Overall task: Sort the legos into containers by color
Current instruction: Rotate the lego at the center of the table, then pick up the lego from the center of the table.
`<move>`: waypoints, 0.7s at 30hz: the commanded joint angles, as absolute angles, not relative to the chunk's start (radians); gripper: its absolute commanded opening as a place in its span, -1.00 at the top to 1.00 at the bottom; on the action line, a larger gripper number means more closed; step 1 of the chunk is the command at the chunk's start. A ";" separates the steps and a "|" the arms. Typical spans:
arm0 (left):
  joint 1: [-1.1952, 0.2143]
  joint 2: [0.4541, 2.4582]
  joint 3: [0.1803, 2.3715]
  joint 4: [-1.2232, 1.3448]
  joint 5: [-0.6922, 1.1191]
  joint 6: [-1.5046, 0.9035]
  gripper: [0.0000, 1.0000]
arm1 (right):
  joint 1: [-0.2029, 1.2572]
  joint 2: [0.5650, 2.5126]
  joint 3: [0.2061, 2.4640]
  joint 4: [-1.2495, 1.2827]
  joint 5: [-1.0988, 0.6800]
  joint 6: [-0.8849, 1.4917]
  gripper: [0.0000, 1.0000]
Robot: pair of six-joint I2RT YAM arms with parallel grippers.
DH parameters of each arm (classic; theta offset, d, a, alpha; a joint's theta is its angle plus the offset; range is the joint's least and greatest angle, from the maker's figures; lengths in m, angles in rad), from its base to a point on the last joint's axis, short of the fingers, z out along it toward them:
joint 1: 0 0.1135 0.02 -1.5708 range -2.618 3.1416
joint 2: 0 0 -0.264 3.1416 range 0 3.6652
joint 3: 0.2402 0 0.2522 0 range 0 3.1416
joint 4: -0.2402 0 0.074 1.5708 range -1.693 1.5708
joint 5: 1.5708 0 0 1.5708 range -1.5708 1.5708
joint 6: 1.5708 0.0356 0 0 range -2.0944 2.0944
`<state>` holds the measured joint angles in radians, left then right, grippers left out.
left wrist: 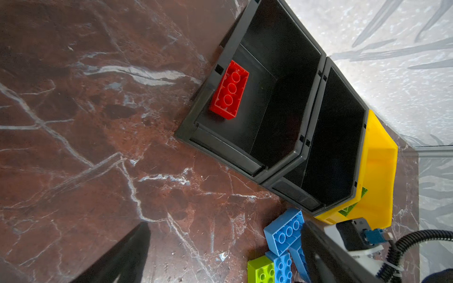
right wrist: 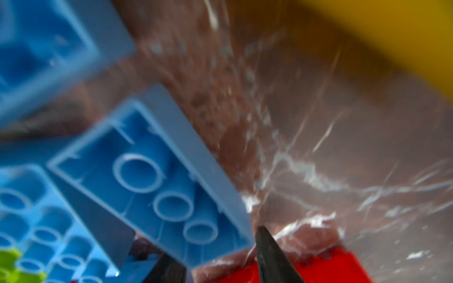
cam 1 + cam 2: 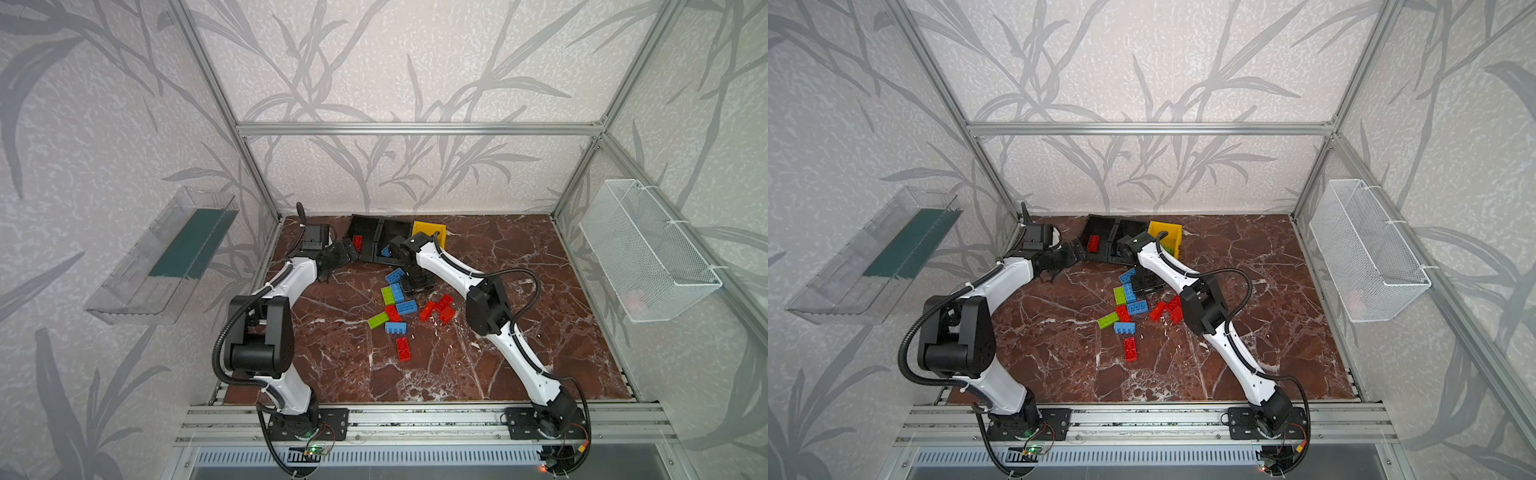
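I can read no text, label, brand or number in any of my feeds. The studs of the lime green brick point(image 1: 261, 270), low in the left wrist view, show no mark I can make out. The small circuit board point(image 3: 314, 450) at the bottom edge of both top views is too small to read.

In both top views the right arm point(image 3: 444, 259) covers part of the middle black bin point(image 3: 395, 230) and the front of the yellow bin point(image 3: 426, 228). A blue speck point(image 3: 385, 251) at the arm's edge is too small to identify. In its wrist view the right pincer point(image 2: 215, 241) shows just 2 blurred fingertips point(image 2: 272, 259), cut off at the frame edge, flanking the end of an upturned blue brick point(image 2: 157, 186); contact cannot be told. A red brick point(image 2: 343, 267) and a green brick point(image 2: 12, 264) are cropped there. A pinkish smudge point(image 3: 636, 300) in the wire basket point(image 3: 648, 249) is too faint to name.
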<state>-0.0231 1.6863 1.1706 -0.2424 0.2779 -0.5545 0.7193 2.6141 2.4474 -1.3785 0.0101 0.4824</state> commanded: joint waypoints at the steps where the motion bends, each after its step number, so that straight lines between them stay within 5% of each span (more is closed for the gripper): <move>1: -0.015 1.678 1.164 -0.221 0.303 -0.565 -0.91 | 0.729 2.554 2.396 -1.374 0.024 0.514 0.13; 8: -0.012 1.678 1.160 -0.215 0.316 -0.566 -0.91 | 0.743 2.483 2.336 -1.303 0.118 0.372 0.02; 21: -0.014 1.656 1.137 -0.218 0.291 -0.565 -0.91 | 0.772 2.238 1.986 -1.023 -0.035 0.160 -0.18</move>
